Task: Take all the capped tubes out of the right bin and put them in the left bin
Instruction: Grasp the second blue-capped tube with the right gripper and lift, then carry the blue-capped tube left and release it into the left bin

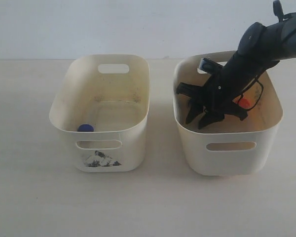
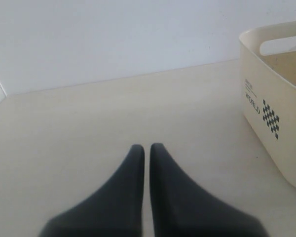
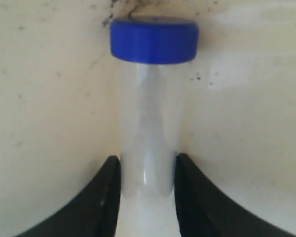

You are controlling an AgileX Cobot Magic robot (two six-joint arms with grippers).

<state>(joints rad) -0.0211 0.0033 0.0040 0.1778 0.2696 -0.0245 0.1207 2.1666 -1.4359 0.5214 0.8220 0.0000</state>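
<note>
Inside the right bin (image 1: 227, 158), my right gripper (image 1: 198, 120) points down toward the near left corner. Its fingers (image 3: 108, 187) press on both sides of a clear tube with a blue cap (image 3: 148, 123), which lies against the bin's cream wall. The right gripper (image 3: 148, 165) is shut on this tube. An orange-red cap (image 1: 244, 102) shows behind the arm in the same bin. In the left bin (image 1: 101, 160), the one with the torn sticker, a blue cap (image 1: 85, 128) sits at the near left corner. My left gripper (image 2: 147, 148) is shut and empty above the table.
The right arm (image 1: 266, 39) slants in over the right bin's back rim from the upper right. A strip of table separates the two bins. The left wrist view shows a cream bin wall (image 2: 276, 123) with a checkered print, off to one side of the left gripper.
</note>
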